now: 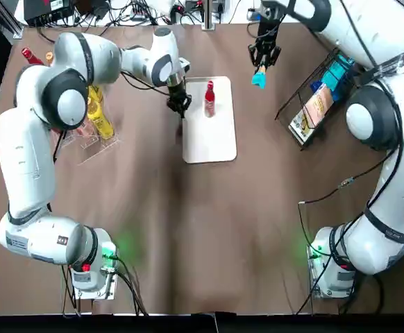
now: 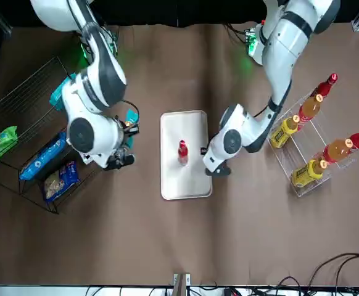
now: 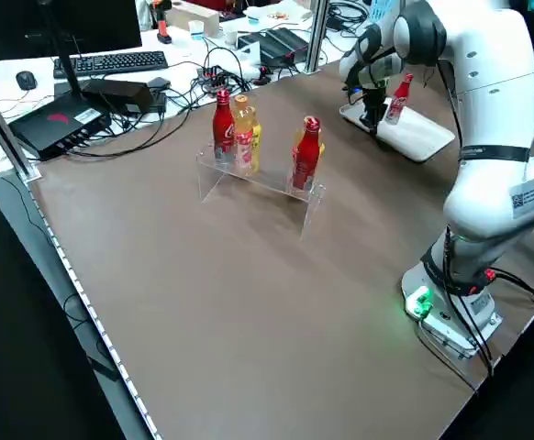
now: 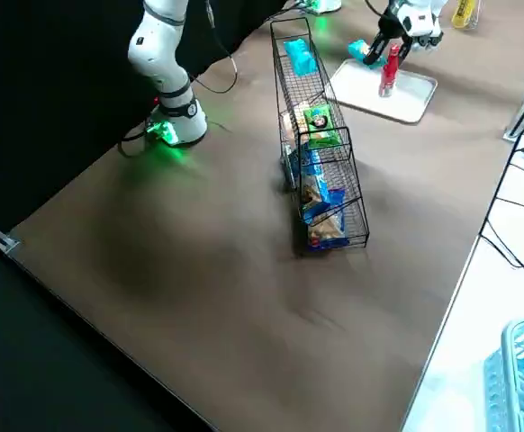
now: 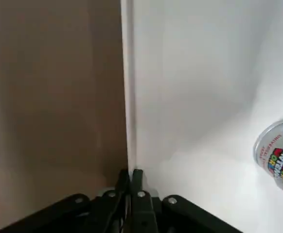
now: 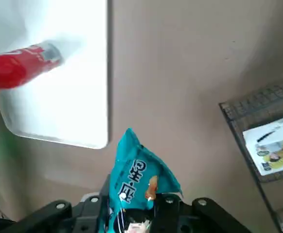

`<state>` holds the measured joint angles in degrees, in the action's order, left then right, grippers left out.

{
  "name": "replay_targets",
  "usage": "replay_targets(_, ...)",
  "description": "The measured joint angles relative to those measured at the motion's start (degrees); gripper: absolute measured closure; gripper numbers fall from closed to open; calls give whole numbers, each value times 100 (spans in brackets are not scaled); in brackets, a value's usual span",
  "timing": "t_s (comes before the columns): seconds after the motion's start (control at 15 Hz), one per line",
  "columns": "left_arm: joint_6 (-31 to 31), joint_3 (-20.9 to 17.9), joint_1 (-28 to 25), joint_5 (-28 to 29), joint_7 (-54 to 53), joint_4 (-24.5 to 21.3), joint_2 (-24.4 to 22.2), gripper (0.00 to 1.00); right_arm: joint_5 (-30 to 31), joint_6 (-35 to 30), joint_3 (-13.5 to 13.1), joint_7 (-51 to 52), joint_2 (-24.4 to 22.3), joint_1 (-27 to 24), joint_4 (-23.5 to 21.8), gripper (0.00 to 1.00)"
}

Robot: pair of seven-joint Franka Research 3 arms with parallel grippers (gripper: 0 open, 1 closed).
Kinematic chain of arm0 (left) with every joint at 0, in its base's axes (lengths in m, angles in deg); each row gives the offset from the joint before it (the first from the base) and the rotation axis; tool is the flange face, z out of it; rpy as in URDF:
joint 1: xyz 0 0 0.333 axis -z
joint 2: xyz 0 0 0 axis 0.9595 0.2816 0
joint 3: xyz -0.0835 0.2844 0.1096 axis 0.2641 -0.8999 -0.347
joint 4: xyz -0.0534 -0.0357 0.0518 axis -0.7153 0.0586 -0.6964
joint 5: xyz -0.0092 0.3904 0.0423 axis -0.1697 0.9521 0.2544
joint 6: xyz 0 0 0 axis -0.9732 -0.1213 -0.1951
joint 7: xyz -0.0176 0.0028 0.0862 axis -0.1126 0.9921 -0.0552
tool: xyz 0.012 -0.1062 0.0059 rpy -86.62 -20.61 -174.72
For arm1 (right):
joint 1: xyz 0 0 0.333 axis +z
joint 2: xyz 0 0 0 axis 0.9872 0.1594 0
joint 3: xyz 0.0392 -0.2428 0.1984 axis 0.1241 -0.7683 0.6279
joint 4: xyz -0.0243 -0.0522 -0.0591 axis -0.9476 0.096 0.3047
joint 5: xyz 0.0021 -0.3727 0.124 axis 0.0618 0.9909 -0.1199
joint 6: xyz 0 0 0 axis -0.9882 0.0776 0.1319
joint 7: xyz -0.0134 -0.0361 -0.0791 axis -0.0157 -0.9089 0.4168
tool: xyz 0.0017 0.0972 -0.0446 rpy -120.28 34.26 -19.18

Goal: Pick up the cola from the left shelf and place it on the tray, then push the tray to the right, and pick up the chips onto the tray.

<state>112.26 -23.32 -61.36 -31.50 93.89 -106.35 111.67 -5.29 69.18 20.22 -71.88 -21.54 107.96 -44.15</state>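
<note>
In the right wrist view the chips (image 6: 140, 171) fill the foreground, a teal bag clamped upright between the fingers of the right claw (image 6: 136, 208). From above, that claw (image 1: 261, 68) hangs over bare table just past the tray's (image 1: 212, 142) far right corner, between the tray and the wire rack (image 1: 313, 94). The bag is clear of both.

The left claw (image 1: 179, 105) is down at the tray's left edge. The top view hides its tips under the wrist. Its own camera shows the two fingers (image 5: 136, 175) pressed together, holding nothing, with their tips against the rim. The cola (image 1: 209, 99) stands upright on the tray's far half, just beside this claw and apart from it.

The left side view shows the clear shelf (image 3: 258, 179) with its red and yellow bottles.
</note>
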Motion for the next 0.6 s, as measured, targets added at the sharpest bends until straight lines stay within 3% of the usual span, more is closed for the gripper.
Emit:
replay_targets(0.2,12,-1,341,-63,109,366,233,95,-60,437,4,-1,301,196,-25,71)
replay_targets(0.47,106,-9,415,-64,123,493,368,93,-474,961,4,26,624,301,-89,71)
replay_targets(0.6,115,-13,382,-64,122,561,355,78,-574,1068,-13,65,762,296,-110,71)
